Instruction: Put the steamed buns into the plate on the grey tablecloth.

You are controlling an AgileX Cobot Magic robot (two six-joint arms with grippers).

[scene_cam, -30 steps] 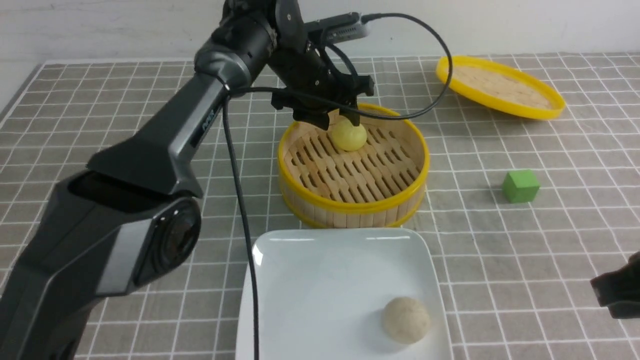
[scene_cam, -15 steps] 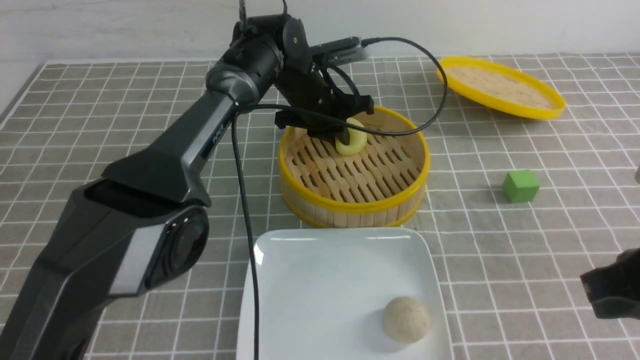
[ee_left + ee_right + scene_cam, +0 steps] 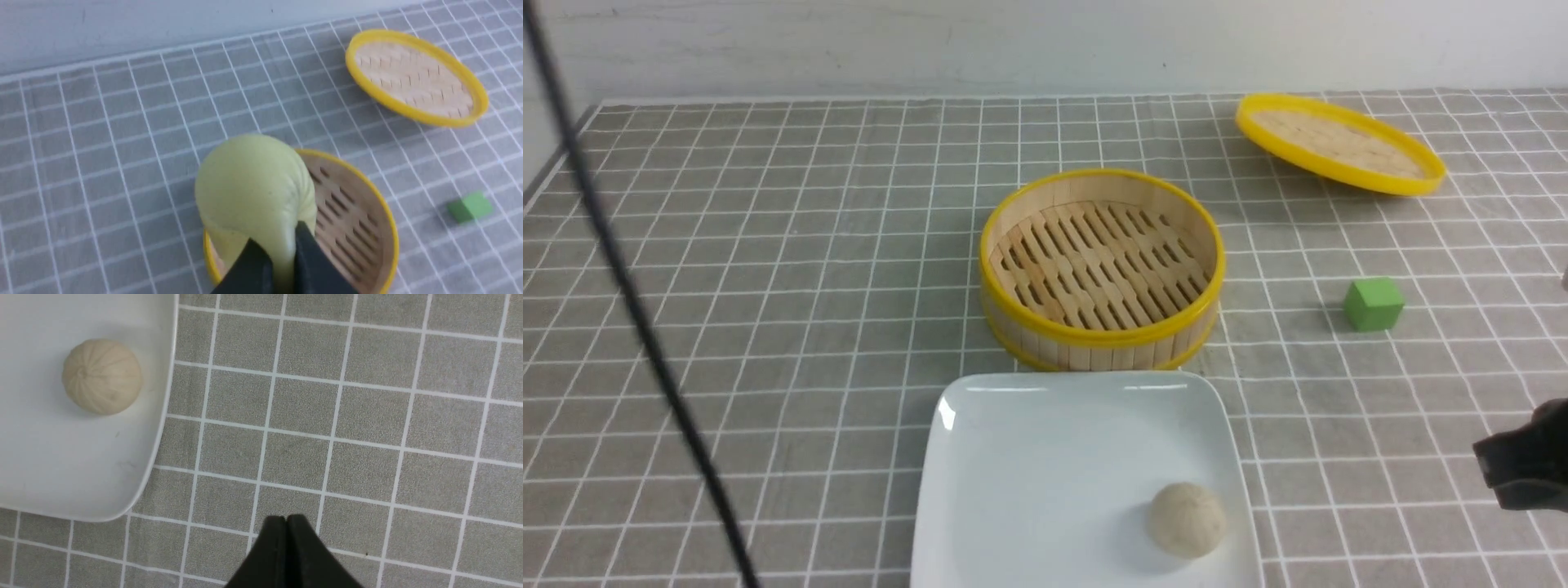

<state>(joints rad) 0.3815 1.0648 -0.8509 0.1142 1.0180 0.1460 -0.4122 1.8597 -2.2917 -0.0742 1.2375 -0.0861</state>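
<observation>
In the left wrist view my left gripper is shut on the pale yellow steamed bun, squeezing it, high above the bamboo steamer. The left gripper is out of the front view; only its cable shows. The beige-grey bun lies in the white square plate near its front right; it also shows in the right wrist view. My right gripper is shut and empty over the grey tablecloth, right of the plate. Its body shows at the front view's right edge.
The empty round steamer stands behind the plate. A yellow-rimmed lid lies tilted at the back right, also in the left wrist view. A green cube sits right of the steamer, also in the left wrist view.
My left gripper closed on the yellow bun in the steamer and lifted it up out of the front view. The steamer is now empty. The right arm barely moved.
</observation>
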